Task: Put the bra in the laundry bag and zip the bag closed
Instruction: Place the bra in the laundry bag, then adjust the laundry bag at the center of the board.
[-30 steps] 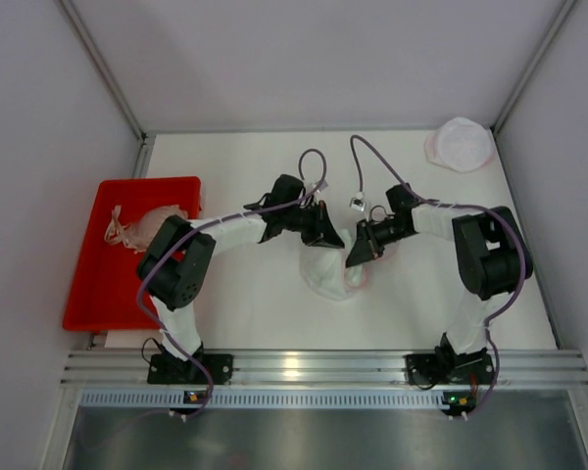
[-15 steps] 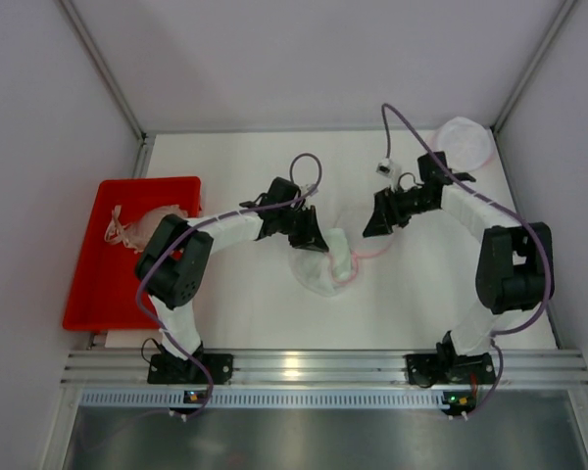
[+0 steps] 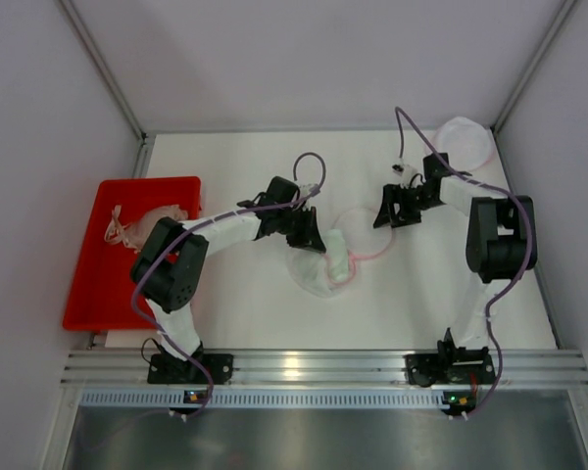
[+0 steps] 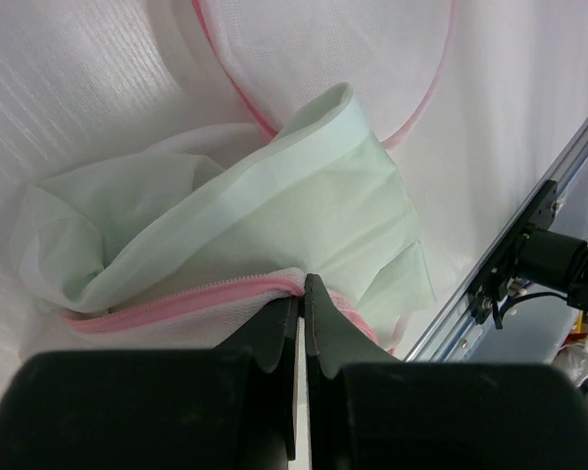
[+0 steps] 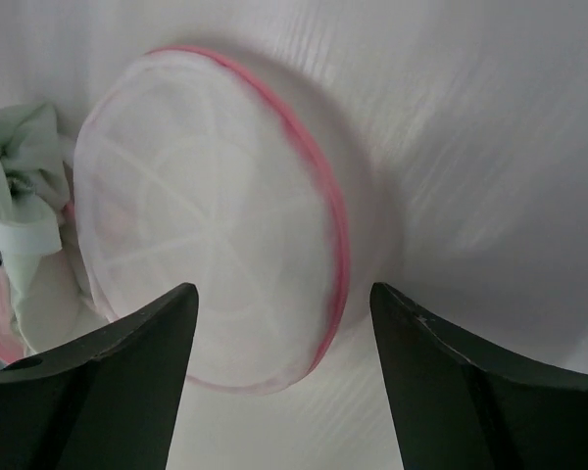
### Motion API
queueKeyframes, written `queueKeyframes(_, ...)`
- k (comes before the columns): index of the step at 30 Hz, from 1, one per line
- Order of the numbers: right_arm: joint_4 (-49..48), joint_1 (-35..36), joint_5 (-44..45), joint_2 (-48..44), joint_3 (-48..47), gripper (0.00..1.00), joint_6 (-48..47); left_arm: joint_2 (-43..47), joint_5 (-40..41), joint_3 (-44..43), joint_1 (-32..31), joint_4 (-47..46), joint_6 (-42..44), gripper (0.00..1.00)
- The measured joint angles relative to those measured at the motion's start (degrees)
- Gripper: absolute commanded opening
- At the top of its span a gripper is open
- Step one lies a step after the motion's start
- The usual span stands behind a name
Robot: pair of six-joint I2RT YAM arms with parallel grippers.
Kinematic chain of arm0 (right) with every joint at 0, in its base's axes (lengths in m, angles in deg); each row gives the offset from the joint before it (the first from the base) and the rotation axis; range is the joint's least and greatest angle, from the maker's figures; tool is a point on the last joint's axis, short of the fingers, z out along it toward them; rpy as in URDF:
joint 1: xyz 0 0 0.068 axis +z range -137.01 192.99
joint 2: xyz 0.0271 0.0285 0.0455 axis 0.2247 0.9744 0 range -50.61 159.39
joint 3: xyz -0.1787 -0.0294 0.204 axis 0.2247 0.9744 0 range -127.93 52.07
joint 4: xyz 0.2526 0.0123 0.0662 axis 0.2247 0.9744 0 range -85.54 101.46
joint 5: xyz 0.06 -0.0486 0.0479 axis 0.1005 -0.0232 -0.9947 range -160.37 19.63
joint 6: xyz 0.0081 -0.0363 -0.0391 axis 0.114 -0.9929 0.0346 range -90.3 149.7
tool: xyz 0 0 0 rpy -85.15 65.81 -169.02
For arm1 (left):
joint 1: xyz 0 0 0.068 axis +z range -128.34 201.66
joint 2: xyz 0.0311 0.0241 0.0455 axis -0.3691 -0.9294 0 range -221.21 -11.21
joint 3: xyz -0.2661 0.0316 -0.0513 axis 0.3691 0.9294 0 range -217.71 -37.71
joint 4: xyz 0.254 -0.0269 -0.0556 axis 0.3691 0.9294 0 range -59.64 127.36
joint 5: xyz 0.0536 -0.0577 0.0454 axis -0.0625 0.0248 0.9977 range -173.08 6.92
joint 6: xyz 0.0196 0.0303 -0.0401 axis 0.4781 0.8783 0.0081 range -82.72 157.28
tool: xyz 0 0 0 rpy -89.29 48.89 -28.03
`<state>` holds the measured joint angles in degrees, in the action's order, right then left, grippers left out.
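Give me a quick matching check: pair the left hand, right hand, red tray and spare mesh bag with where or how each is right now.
Things:
1. left hand
2. right hand
3. red tray
4. spare mesh bag

States:
A. far right corner of the table
B. open, holding nothing
C. shut on the pink zipper edge of the laundry bag
D. left side of the table

Pairs: 1-C; 2-B; 3-D; 4-A

On the table (image 3: pixel 237 315) the laundry bag (image 3: pixel 318 275) lies centre, tray (image 3: pixel 86 286) left, spare bag (image 3: pixel 461 144) far-right corner.
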<state>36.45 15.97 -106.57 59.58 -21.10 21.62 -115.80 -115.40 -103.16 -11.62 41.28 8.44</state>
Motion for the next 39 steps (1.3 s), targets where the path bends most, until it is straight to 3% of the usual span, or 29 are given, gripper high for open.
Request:
queueKeyframes(2,-0.59,-0.11,-1.6,1.33,-0.48,0.72,2.58,0.57,0.04,0.0,-0.02,0.22,1.29,0.0)
queueKeyframes(5,-2.54,-0.11,-1.88,1.75,-0.44,0.56,4.55,1.29,0.04,0.0,-0.02,0.39,2.97,0.0)
queueKeyframes(6,-3.19,-0.11,-2.29,2.16,-0.44,0.44,5.14,1.42,0.04,0.0,-0.02,0.44,3.54,0.0)
queueKeyframes(8,-4.26,-0.11,-4.04,3.1,-0.31,0.34,6.27,1.6,0.28,0.0,-0.02,0.72,4.44,0.0)
queueKeyframes(12,-6.03,-0.11,-8.04,3.34,1.33,0.0,8.39,1.81,0.76,0.0,-0.02,1.64,6.43,0.0)
queueKeyframes(18,-7.63,-1.31,-12.55,-2.08,6.25,0.0,10.97,3.17,3.98,-1.27,0.2,6.21,8.52,0.0)
queueKeyframes(28,-6.38,-7.1,-16.15,-29.24,7.58,0.0,10.99,15.76,16.28,-3.37,1.42,12.92,12.98,0.0)
queueKeyframes(35,-1.03,-6.05,-12.74,-30.73,10.1,0.0,7.69,14.88,17.92,-3.34,1.6,15.15,13.46,0.0)
queueKeyframes(36,-0.39,-5.79,-12.15,-30.49,10.73,0.0,7.63,14.38,17.59,-3.34,1.66,15.45,13.31,0.02)
queueKeyframes(38,0.59,-5.33,-11.15,-30.29,11.72,0.0,7.69,13.81,16.96,-3.34,1.84,16.13,13.09,0.17)
queueKeyframes(39,0.79,-5.11,-10.8,-30.27,12.11,0.0,7.8,13.73,16.65,-3.37,2.01,16.39,13.03,0.19)
